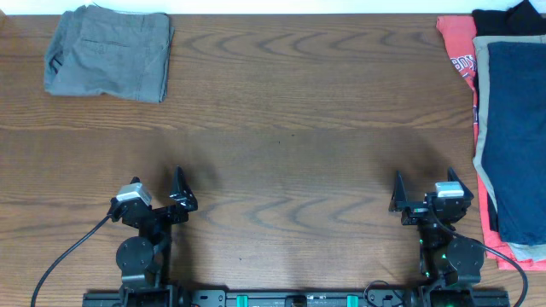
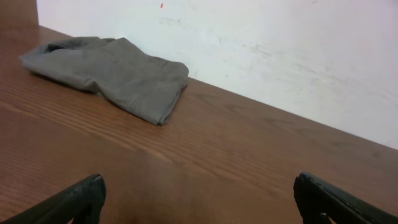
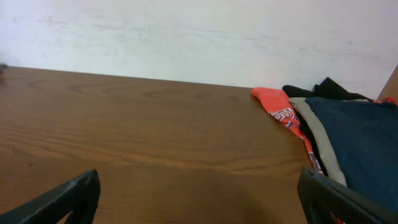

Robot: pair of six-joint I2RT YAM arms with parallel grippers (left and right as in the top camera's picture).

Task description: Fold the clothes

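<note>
A brown wooden table [image 1: 281, 128] with wavy grain fills the scene from the near edge to the far edge. A white wall [image 2: 280, 50] rises behind its far edge, faintly scuffed, with a tiny red mark [image 2: 161, 5] high up.

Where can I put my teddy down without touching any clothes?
The whole wide middle of the table is bare, from the folded grey shorts at the far left over to the clothes pile on the right edge. That right edge is crowded.
</note>
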